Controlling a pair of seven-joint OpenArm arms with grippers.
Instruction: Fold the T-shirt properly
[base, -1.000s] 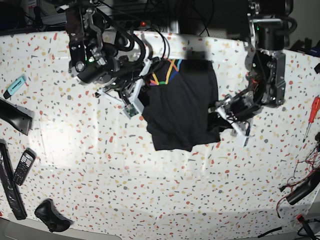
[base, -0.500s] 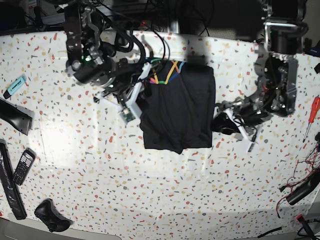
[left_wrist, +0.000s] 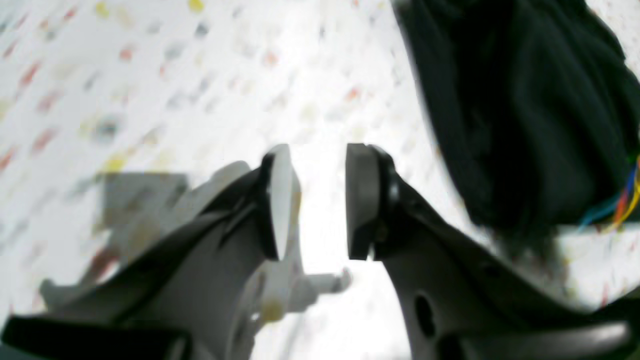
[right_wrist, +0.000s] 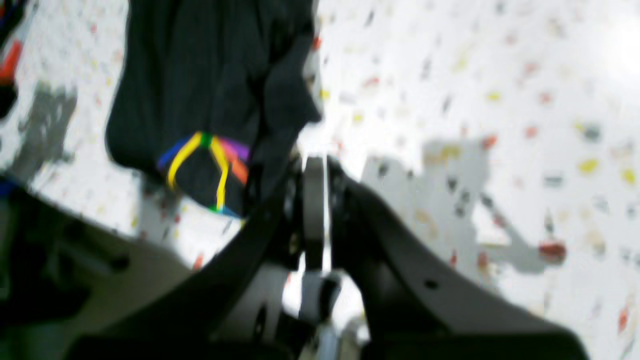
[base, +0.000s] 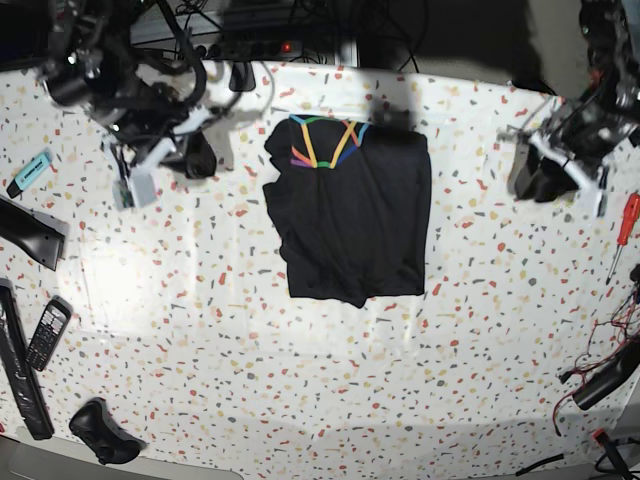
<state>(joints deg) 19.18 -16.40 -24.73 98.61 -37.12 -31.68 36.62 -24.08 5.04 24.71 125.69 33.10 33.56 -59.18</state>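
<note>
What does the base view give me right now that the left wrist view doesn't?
Only base: the whole folded T-shirt lying flat on the speckled table, both arms pulled clear, plus the mobile phone and red screwdriver at the edges. Only left wrist: the left tool close up, pads apart with nothing between them. Both: black fabric, its rainbow print, and the tabletop.

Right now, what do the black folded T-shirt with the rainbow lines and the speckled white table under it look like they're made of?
The black folded T-shirt looks like soft matte knit fabric, probably cotton: it shows no shine and lies in limp creases. Its rainbow lines look printed on. The speckled white table looks like a smooth terrazzo-patterned sheet or laminate, slightly glossy where the light glares; which one is unclear.
</note>
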